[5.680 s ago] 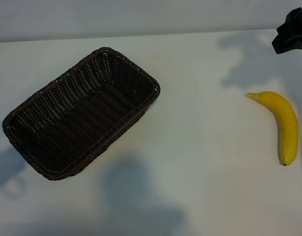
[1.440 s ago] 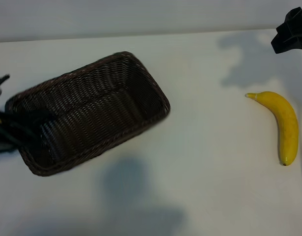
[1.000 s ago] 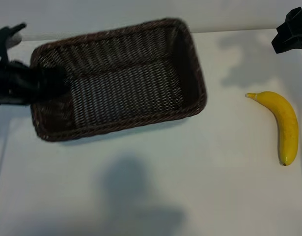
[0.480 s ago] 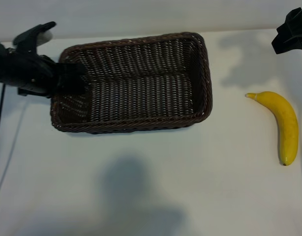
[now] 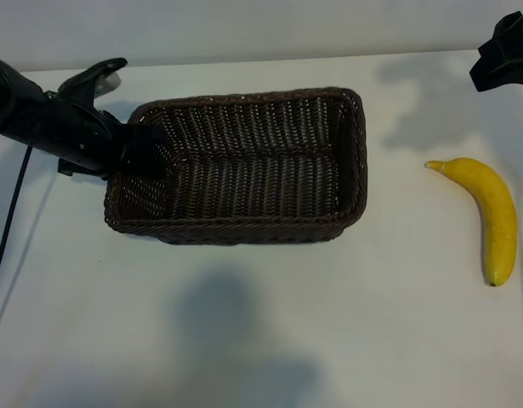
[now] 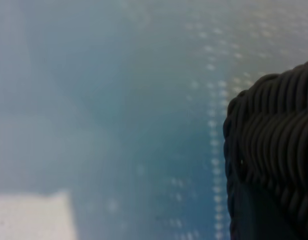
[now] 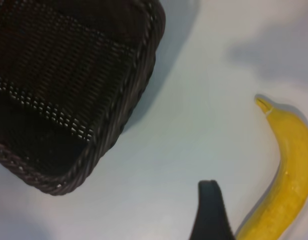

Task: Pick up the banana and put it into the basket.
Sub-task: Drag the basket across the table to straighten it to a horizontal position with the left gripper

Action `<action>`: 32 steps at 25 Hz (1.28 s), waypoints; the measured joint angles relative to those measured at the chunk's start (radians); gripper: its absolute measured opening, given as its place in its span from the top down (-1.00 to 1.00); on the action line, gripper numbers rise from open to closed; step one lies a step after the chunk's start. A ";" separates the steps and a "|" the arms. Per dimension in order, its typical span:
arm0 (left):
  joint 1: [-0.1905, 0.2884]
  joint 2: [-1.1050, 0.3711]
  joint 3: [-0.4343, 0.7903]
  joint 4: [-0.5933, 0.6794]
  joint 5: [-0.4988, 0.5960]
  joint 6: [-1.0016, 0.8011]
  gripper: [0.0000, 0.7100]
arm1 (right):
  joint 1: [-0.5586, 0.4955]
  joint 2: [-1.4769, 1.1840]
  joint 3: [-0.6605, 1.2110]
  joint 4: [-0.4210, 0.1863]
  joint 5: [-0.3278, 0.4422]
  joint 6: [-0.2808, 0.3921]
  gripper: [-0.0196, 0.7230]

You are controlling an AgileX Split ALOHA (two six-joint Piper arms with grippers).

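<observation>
The dark brown woven basket (image 5: 244, 228) sits mid-table, long side across the exterior view. My left gripper (image 5: 144, 155) is shut on its left short wall, one finger inside and one outside. The left wrist view shows only a piece of that woven rim (image 6: 274, 135) close up. The yellow banana (image 5: 492, 217) lies at the right side of the table, stem toward the back, apart from the basket. My right arm (image 5: 504, 53) hangs at the back right corner, above and behind the banana. In the right wrist view one of its fingers (image 7: 211, 212) shows beside the banana (image 7: 289, 170), with nothing held.
White tabletop all round. A bare strip lies between the basket's right wall (image 5: 356, 161) and the banana. A black cable (image 5: 10, 221) trails from the left arm toward the front left. The table's back edge runs just behind the basket.
The left gripper has dragged the basket to the right and a little toward the back, closer to the banana. Neither the banana nor the right arm has moved.
</observation>
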 joint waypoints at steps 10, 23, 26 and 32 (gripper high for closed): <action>-0.041 0.010 0.000 0.107 -0.051 -0.062 0.57 | 0.000 0.000 0.000 0.000 -0.002 0.000 -0.40; -0.041 0.013 -0.001 0.080 -0.046 -0.069 -0.05 | 0.000 0.000 0.000 0.000 -0.002 0.000 -0.40; -0.041 0.014 -0.001 0.082 -0.046 -0.073 -0.61 | 0.000 0.000 0.000 0.000 -0.002 0.000 -0.40; -0.041 0.012 -0.030 0.081 -0.008 -0.080 -0.75 | 0.000 0.000 0.000 0.000 -0.001 -0.001 -0.40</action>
